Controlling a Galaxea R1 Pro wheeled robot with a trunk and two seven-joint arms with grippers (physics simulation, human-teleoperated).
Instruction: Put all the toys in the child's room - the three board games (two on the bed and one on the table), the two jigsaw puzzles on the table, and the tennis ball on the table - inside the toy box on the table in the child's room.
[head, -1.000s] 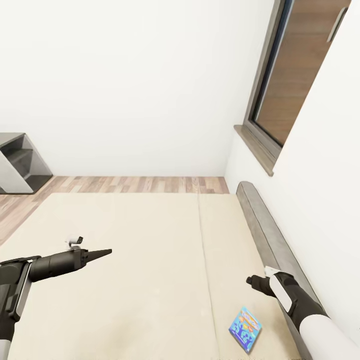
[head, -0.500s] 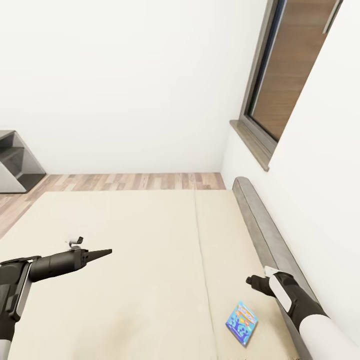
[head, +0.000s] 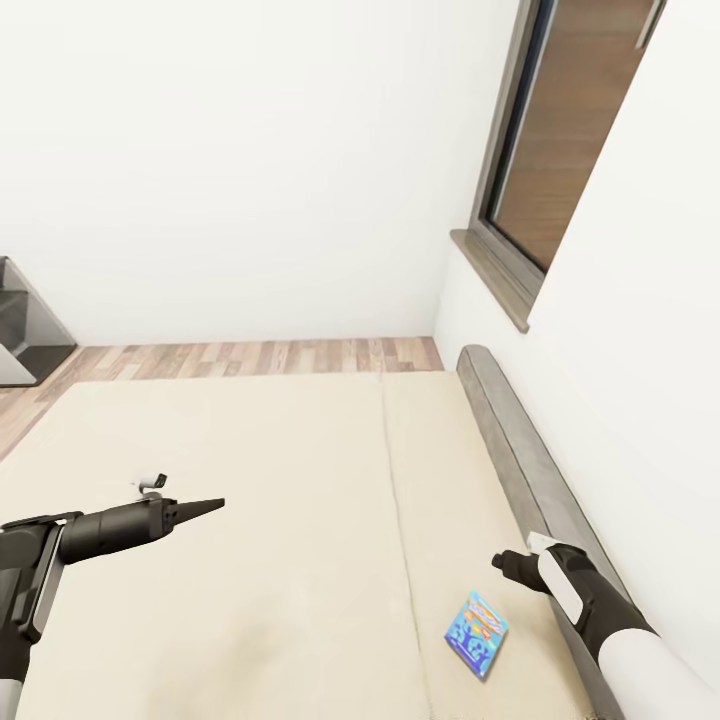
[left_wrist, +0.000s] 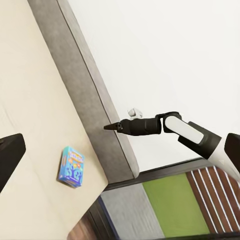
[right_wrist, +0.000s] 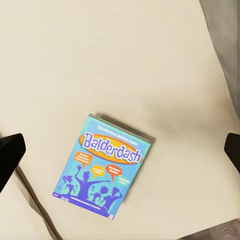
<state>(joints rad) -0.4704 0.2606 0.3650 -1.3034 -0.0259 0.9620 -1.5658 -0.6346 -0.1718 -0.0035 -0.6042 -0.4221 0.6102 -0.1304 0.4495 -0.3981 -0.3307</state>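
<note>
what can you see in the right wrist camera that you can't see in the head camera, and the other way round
From the right wrist view alone: the blue game box's lettering reads Balderdash, with cartoon figures and speech bubbles below it. From the head view alone: the window, the wood floor, the white wall, a grey shelf, the left gripper and the right gripper. Shared: the blue game box lying flat on the cream bed, near the grey headboard.
</note>
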